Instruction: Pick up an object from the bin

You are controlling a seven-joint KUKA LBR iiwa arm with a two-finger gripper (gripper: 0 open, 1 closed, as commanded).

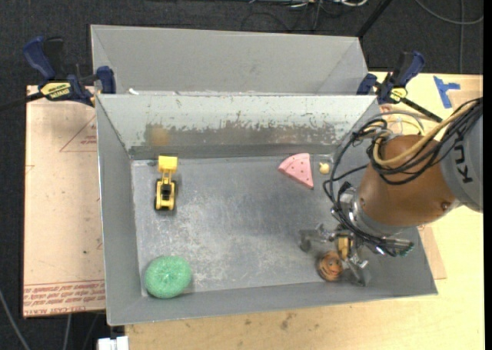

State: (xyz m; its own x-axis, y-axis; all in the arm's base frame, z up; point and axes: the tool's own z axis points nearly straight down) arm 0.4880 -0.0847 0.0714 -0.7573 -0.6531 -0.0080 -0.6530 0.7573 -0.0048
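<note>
Camera view | jaws over small brown round thing [330, 268], bin [231, 218] near-right corner | opening: cannot tell

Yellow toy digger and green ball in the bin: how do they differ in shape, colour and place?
The yellow toy digger is long and narrow; the green ball is round. The yellow toy digger lies near the back wall, the green ball in the front left corner. Both rest on the bin floor at the left, far from the gripper.
</note>
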